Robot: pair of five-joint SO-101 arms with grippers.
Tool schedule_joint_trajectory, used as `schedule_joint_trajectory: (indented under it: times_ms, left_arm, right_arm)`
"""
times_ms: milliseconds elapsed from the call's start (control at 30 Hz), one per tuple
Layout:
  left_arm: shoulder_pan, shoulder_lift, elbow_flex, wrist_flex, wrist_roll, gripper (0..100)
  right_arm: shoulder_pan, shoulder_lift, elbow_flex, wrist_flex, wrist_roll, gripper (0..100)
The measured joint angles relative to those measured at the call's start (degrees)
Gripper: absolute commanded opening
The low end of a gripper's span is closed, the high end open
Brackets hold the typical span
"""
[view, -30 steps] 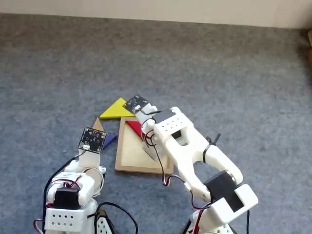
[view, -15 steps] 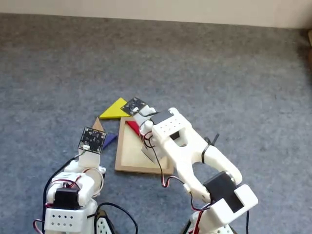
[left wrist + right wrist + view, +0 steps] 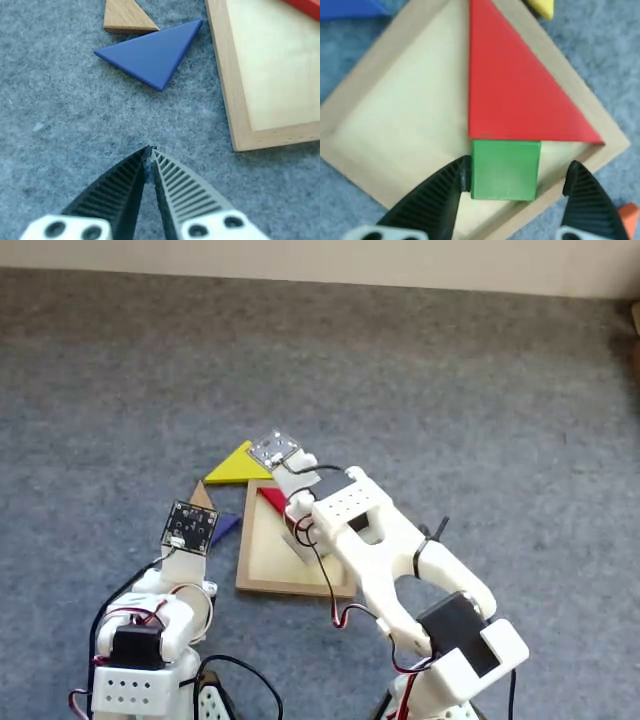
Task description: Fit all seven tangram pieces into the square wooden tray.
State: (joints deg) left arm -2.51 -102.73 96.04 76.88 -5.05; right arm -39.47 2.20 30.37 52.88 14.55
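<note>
The square wooden tray (image 3: 268,562) lies between the two arms. A red triangle (image 3: 515,95) lies flat in the tray (image 3: 405,115), and a green square (image 3: 505,169) lies flat just below its point. My right gripper (image 3: 517,177) hangs open over the green square, with one finger close to its side and the other well clear. A blue triangle (image 3: 152,55) and a wooden triangle (image 3: 125,15) rest on the felt beside the tray (image 3: 235,100). My left gripper (image 3: 150,150) is shut and holds nothing, near the blue triangle. The yellow triangle (image 3: 235,465) sits beyond the tray.
Grey felt covers the table. An orange piece (image 3: 627,215) peeks in just outside the tray's rim. The right arm (image 3: 380,540) covers much of the tray in the high view. Open felt stretches to the far side and to the right.
The right arm's wrist has shifted slightly left and away over the tray. The left arm and the loose pieces have not moved.
</note>
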Motion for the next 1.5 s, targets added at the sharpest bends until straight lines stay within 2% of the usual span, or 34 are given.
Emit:
schedule_joint_trajectory:
  times_ms: [333,600,700,833,1100,1500]
  left_arm:
    - [0.00,0.00,0.00,0.00,0.00,0]
    - [0.00,0.00,0.00,0.00,0.00,0]
    - [0.00,0.00,0.00,0.00,0.00,0]
    - [0.00,0.00,0.00,0.00,0.00,0]
    - [0.00,0.00,0.00,0.00,0.00,0]
    - [0.00,0.00,0.00,0.00,0.00,0]
  right_arm:
    - [0.00,-0.35,0.00,-0.79,-3.08,28.6]
    - [0.44,-14.59,1.76,4.22,-3.43,28.6]
    - [3.78,-19.52,3.69,6.86,-3.43,28.6]
    - [11.78,-23.56,5.89,11.52,-3.43,28.6]
    - [26.20,-24.79,12.48,17.49,-3.43,28.6]
    - [32.79,-24.79,16.97,26.02,-3.43,28.6]
